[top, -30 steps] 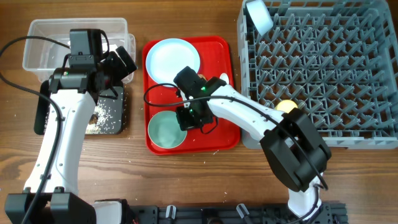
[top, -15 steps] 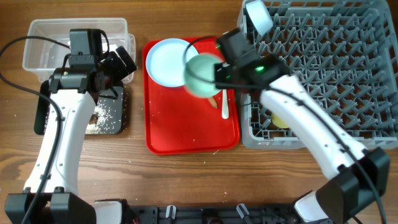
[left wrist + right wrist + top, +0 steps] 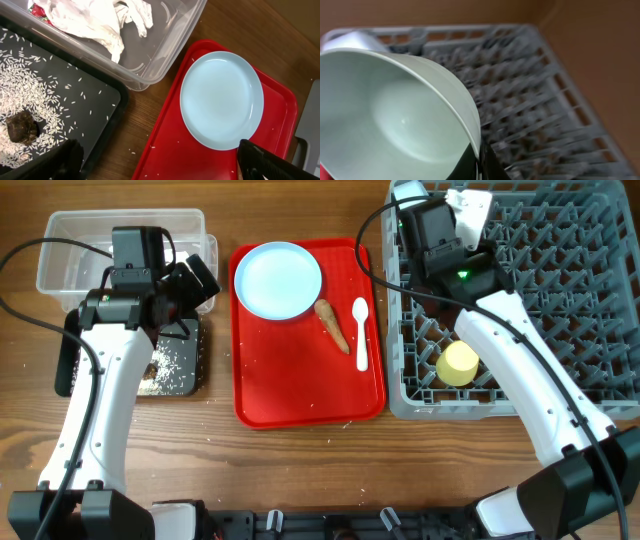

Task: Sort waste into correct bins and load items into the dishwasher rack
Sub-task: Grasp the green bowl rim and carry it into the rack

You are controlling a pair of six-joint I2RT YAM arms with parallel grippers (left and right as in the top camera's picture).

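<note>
While the right gripper [image 3: 481, 161] pinches the rim of the mint-green bowl [image 3: 395, 115], jaws clamped on its wall at the bottom of the wrist view, the bowl hangs tilted with its mouth turned toward that camera. Behind it, the grey pegs of the dishwasher rack [image 3: 535, 100] are a blur. Whether the bowl touches a peg, I cannot tell.

From overhead, the right arm runs from the near right edge of the table up along the rack's left side, wrist at the far left corner. The small white bowl [image 3: 405, 192] peeks out there, mostly hidden by the arm. The small yellow cup [image 3: 459, 364] sits in the rack just beside the forearm.

Over to the left gripper [image 3: 159, 150]: fingers spread wide, nothing between them, hovering to the left of the red tray [image 3: 300, 395]. That arm stretches up from the near left corner, wrist poised where the black tray [image 3: 100, 100] meets the clear tub [image 3: 165, 50].

In the tub lies the crumpled white paper [image 3: 95, 20]. Rice grains [image 3: 30, 90] and the small brown lump [image 3: 20, 127] are in the black tray.

On the red tray sits the pale blue plate [image 3: 222, 100], with the carrot-like stick [image 3: 332, 326] and white spoon [image 3: 361, 332] lying side by side, apart. All of it rests on a wooden table [image 3: 300, 470], with a few stray grains on the wood.
</note>
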